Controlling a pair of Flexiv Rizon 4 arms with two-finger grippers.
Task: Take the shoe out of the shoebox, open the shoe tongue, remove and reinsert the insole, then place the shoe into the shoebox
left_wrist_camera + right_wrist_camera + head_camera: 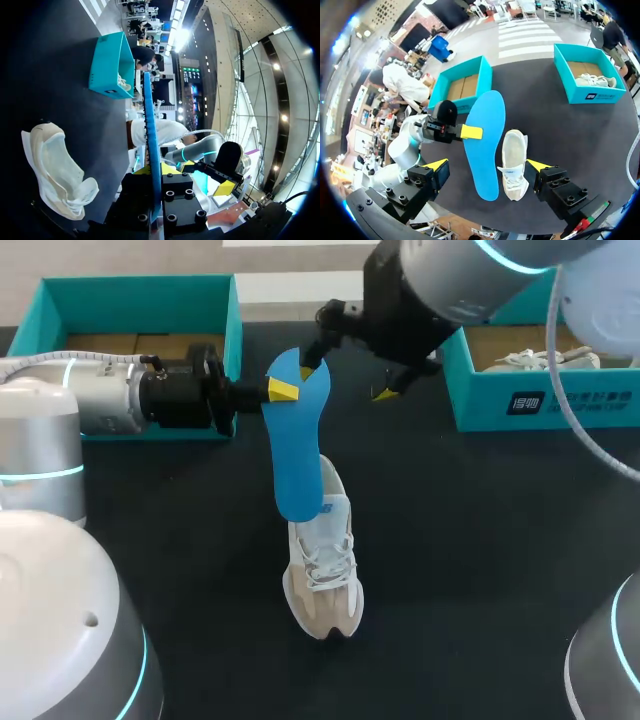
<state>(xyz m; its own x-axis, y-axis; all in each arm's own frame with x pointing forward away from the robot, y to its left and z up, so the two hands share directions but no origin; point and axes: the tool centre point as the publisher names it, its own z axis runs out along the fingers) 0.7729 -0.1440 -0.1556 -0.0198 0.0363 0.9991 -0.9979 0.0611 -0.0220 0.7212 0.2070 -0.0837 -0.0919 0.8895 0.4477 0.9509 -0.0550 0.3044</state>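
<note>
A blue insole (298,445) is held roughly level over the table, its far end pinched in my left gripper (283,390), which is shut on it. Below it the beige and white shoe (322,565) lies on the black table, heel end under the insole's near end. My right gripper (348,373) hovers open above the insole's far end. In the left wrist view the insole (150,125) shows edge-on between the fingers of the left gripper (156,170), with the shoe (55,170) beside it. The right gripper (487,165) looks down on the insole (485,145) and shoe (514,165).
A teal shoebox (232,315) with a bare cardboard floor stands at the back left, behind my left arm. A second teal box (470,390) at the back right holds another pale shoe (535,360). Bare black table lies around the shoe.
</note>
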